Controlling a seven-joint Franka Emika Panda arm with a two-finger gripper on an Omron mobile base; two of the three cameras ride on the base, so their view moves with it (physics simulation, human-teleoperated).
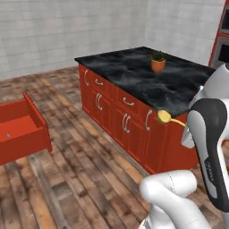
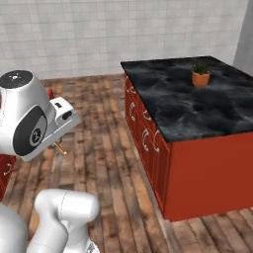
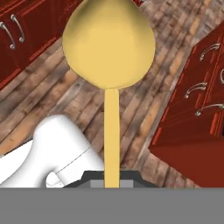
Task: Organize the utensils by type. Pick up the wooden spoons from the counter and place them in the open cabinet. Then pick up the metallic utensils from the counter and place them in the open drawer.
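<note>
I have a wooden spoon (image 3: 108, 48) pinched by its handle in the gripper (image 3: 111, 181), mid-carry over the floor. Next I must find the cabinet shelf.

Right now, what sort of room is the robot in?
A kitchen, most likely: a red-fronted island with a black marble counter, a tiled back wall, and an open red drawer. The gripper holds a wooden spoon.

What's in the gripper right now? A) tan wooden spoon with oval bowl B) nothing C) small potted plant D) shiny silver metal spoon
A: in the hand view the tan wooden spoon runs its thin handle straight down into the gripper, which is shut on it.
</note>
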